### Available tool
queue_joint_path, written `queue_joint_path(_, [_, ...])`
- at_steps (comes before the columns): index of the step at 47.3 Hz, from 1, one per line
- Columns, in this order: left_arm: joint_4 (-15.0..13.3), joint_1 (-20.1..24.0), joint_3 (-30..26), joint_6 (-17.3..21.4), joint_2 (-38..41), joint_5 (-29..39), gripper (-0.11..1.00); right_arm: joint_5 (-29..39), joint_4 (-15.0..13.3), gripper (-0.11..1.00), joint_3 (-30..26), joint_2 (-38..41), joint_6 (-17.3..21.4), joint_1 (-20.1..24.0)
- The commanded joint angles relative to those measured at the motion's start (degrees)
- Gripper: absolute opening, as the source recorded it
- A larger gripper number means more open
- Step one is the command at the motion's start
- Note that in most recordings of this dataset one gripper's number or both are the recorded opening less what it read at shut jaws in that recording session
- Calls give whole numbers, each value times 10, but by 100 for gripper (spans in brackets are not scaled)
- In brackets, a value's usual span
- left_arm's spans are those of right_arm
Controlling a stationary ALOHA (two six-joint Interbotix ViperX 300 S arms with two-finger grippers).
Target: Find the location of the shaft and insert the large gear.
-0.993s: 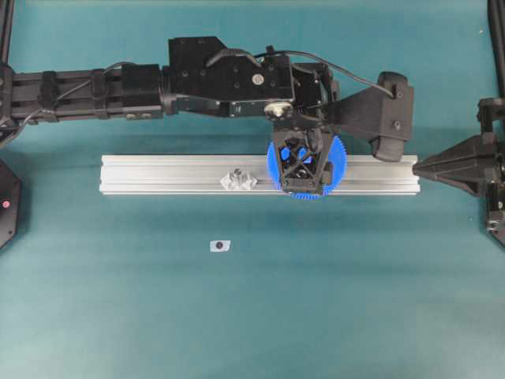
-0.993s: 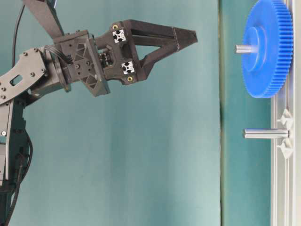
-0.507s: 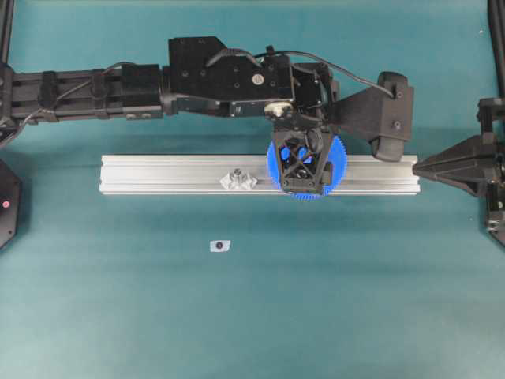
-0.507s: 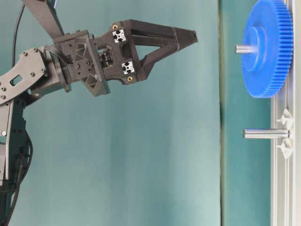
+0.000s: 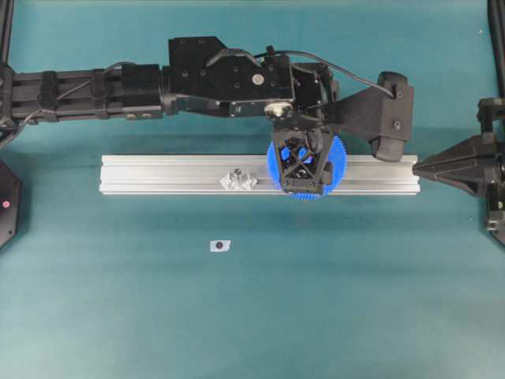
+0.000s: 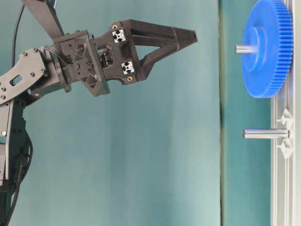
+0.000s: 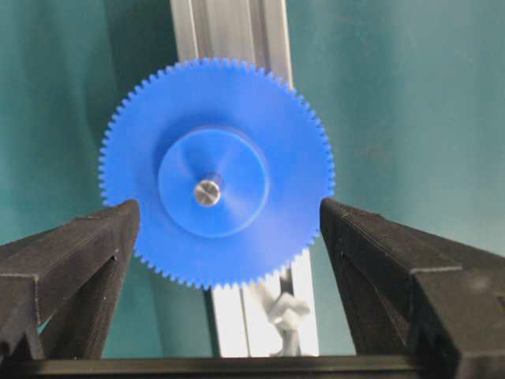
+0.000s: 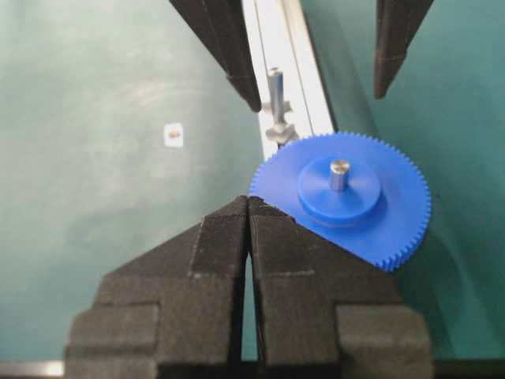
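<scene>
The large gear [image 5: 339, 160], a bright blue toothed disc, lies flat on the aluminium rail with a silvery shaft [image 7: 207, 192] poking up through its hub. My left gripper [image 5: 304, 170] hangs well above it, open. In the left wrist view its fingers [image 7: 87, 253] flank the gear [image 7: 260, 134] without touching it. From table level the gripper [image 6: 188, 37] stands clear of the gear [image 6: 265, 56]. A second bare shaft [image 6: 265, 133], flanked by clear mounts, stands further along the rail. My right gripper [image 5: 417, 166] is shut and empty at the rail's right end.
The aluminium rail [image 5: 158, 175] runs left to right across the teal cloth. A small white tag with a dark dot [image 5: 219, 245] lies on the cloth in front of it. The left arm spans the back of the table.
</scene>
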Motion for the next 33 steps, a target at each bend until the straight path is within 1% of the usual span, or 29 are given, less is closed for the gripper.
queue_joint_path(1, [2,-1,-12,-1,-28,-4,90,-3,0,0,-6,3,5,-1])
queue_joint_path(13, [2,-2,-13,-1,-28,-3,90,-3,1,0,-4,3,6,0])
queue_joint_path(33, [2,-1,-13,-15,-27,1,89,-3,1,0,-4,-1,6,-1])
